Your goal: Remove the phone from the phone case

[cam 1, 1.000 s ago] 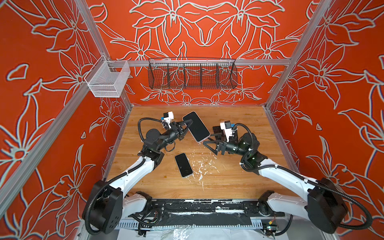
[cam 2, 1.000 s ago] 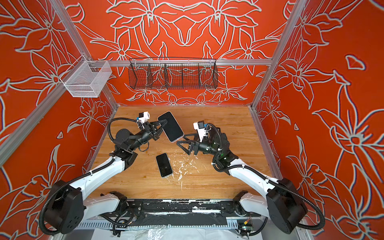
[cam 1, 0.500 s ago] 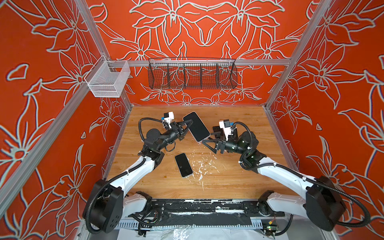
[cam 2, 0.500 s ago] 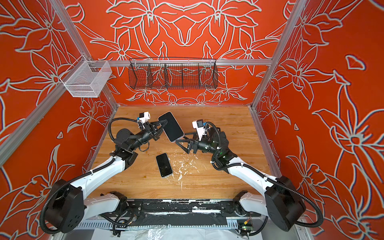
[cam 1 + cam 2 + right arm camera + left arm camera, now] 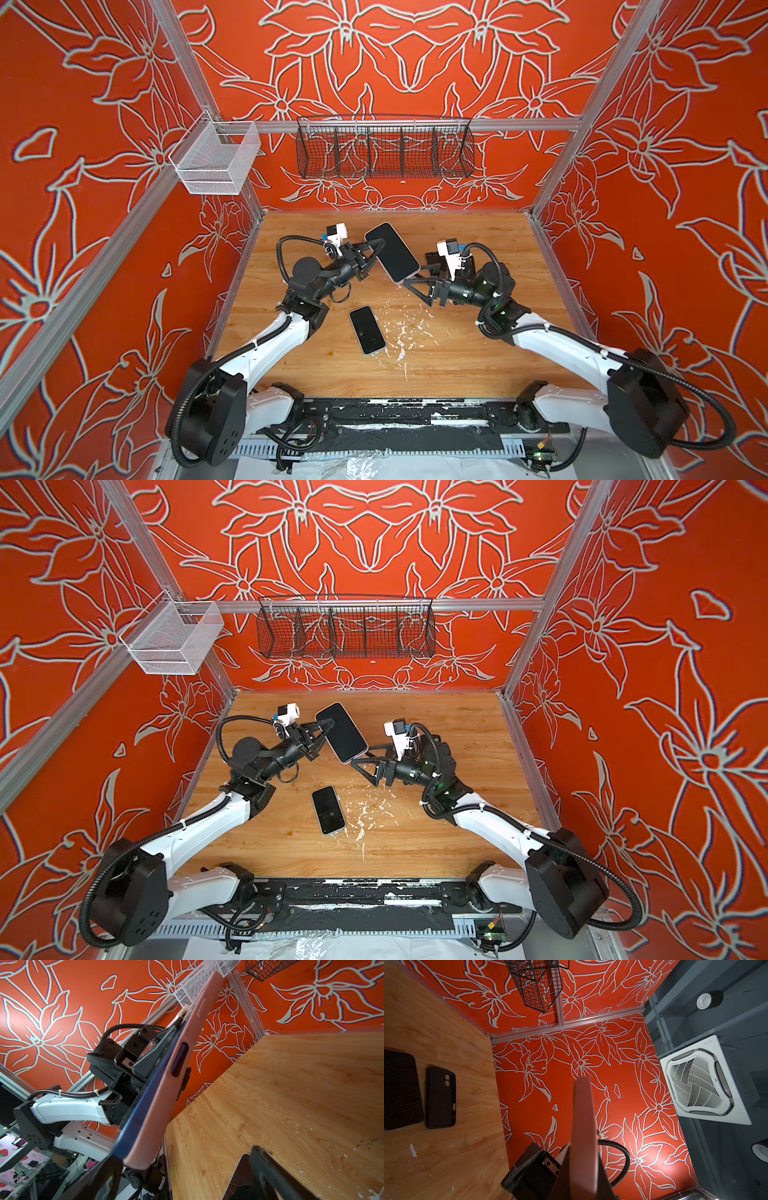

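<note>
The phone (image 5: 392,257) (image 5: 341,737), dark screen up, sits in a pink phone case (image 5: 166,1084) (image 5: 583,1126) and hangs tilted above the table. My left gripper (image 5: 375,255) (image 5: 326,734) (image 5: 583,1178) is shut on its long side. A blue phone edge (image 5: 141,1105) shows along the case's rim. My right gripper (image 5: 415,277) (image 5: 360,757) (image 5: 187,1174) is open at the phone's lower end. That end lies just inside one of its fingers (image 5: 108,1178) and well apart from the one opposite.
A second phone (image 5: 367,330) (image 5: 328,810) (image 5: 239,1178) lies screen up on the wooden table (image 5: 457,357). A black case (image 5: 440,1097) and a dark glossy slab (image 5: 400,1091) lie beside the right arm. A wire basket (image 5: 384,151) and a white mesh bin (image 5: 216,160) hang on the walls.
My right gripper has crept a little toward the phone's lower end, still open. The left gripper and the phone have stayed put.
</note>
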Controlling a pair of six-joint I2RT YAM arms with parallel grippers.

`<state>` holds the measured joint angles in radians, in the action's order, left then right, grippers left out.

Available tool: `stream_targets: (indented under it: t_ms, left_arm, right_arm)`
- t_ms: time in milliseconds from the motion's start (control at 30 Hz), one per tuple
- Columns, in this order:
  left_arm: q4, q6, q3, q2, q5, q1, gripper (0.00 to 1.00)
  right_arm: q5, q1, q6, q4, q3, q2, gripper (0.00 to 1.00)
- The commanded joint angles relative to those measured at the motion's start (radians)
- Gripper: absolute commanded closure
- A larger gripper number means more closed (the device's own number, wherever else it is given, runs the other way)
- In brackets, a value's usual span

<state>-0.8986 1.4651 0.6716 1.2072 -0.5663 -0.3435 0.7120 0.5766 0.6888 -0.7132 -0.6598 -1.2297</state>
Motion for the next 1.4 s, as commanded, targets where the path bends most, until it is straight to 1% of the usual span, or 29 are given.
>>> stream_targets:
  t_ms: [0,200,433,667,867,1067,1233,1367]
  left_arm:
    - [-0.071,0.009,0.028,-0.035,-0.024,-0.011,1.00]
    - [-0.071,0.008,0.026,-0.038,-0.023,-0.017,1.00]
    - [-0.057,-0.008,0.022,-0.039,-0.029,-0.019,1.00]
    - [-0.022,-0.055,0.024,-0.034,-0.041,-0.020,1.00]
    - [0.080,-0.157,0.042,-0.033,-0.055,-0.020,1.00]
    - [0.109,-0.189,0.042,-0.032,-0.051,-0.020,1.00]
    - [0.127,-0.213,0.051,-0.019,-0.041,-0.020,1.00]
    - [0.137,-0.233,0.060,0.003,-0.047,-0.020,1.00]
  right_arm:
    - [-0.036,-0.014,0.043,-0.031,-0.032,-0.022,0.06]
    - [-0.037,-0.028,0.089,-0.033,-0.054,-0.050,0.07]
    - [-0.013,-0.050,0.153,-0.087,-0.058,-0.071,0.11]
    - [0.037,-0.058,0.207,-0.131,-0.075,-0.087,0.22]
    - [0.069,-0.059,0.258,-0.167,-0.085,-0.103,0.33]
    - [0.081,-0.060,0.327,-0.227,-0.074,-0.105,0.44]
    - [0.093,-0.056,0.380,-0.272,-0.055,-0.100,0.49]
    - [0.130,-0.050,0.370,-0.244,-0.055,-0.082,0.52]
